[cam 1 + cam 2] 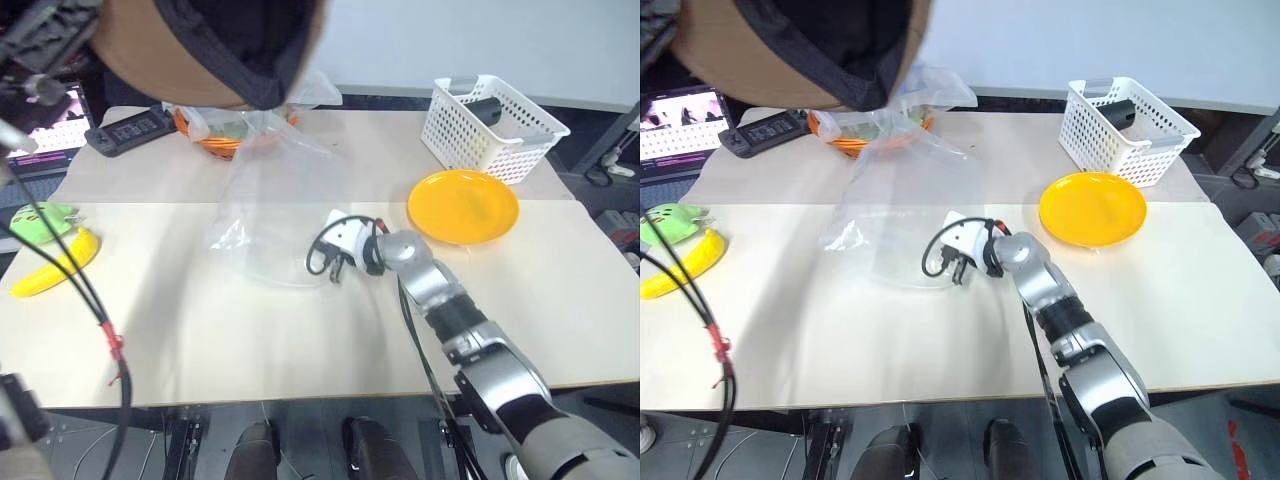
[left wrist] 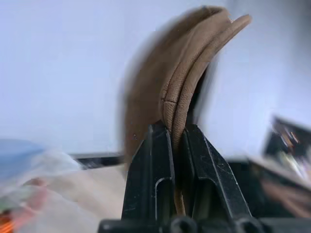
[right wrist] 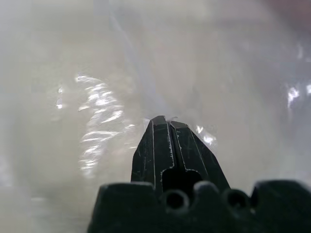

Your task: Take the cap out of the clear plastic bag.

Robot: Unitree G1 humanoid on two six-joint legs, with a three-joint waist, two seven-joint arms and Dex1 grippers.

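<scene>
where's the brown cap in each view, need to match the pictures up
Left eye view: the cap hangs at the top left, black lining showing, above the clear plastic bag.
Right eye view: top left again, cut by the top edge.
Left wrist view: centre, its folded edge pinched in the left tool.
Right wrist view: I can't make it out; the right tool is shut on the bag.
Shared landmark: the yellow disc in both eye views.

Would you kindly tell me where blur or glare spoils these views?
Left wrist view: the cap is smeared along its edges. Right wrist view: the clear plastic bag is hazy, with bright glints. Left eye view: the close cap looms soft.
</scene>
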